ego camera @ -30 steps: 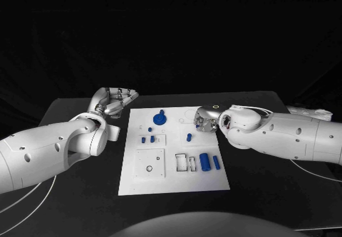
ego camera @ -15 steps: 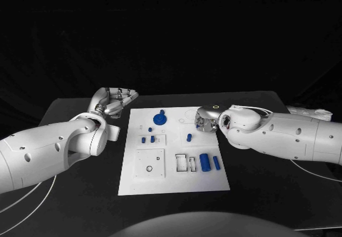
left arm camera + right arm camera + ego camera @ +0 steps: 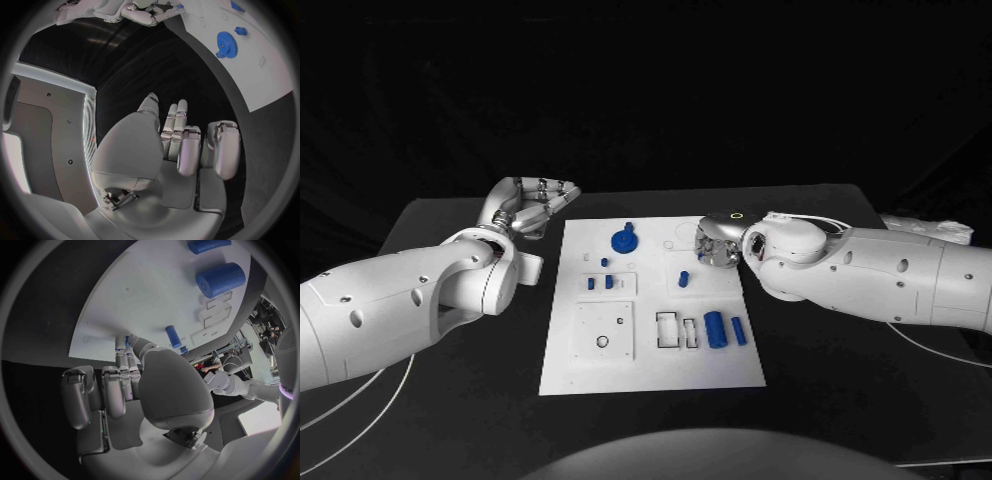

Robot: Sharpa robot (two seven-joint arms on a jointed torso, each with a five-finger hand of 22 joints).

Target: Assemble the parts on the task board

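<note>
The white task board (image 3: 653,355) lies in the middle of the black table. On it are a blue gear (image 3: 623,240), small blue pegs (image 3: 599,283), a lone peg (image 3: 684,277) and two blue cylinders (image 3: 714,328). My right hand (image 3: 711,240) hangs over the board's far right corner. In the right wrist view its fingertips (image 3: 120,346) and thumb close around a sliver of a small blue part (image 3: 129,340), above the board (image 3: 137,300), the peg (image 3: 174,336) and the large cylinder (image 3: 219,279). My left hand (image 3: 531,205) stays off the board's far left corner, fingers (image 3: 187,145) curled in toward the thumb and holding nothing.
The board has rectangular slots (image 3: 675,328) and a raised square plate with a hole (image 3: 604,330). Bare black table lies on both sides of the board. In the left wrist view the gear (image 3: 225,43) and my right hand (image 3: 147,12) appear beyond my left hand.
The right hand's fingers have drawn in slightly over the board's far right corner. The left hand and the parts on the board have not moved.
</note>
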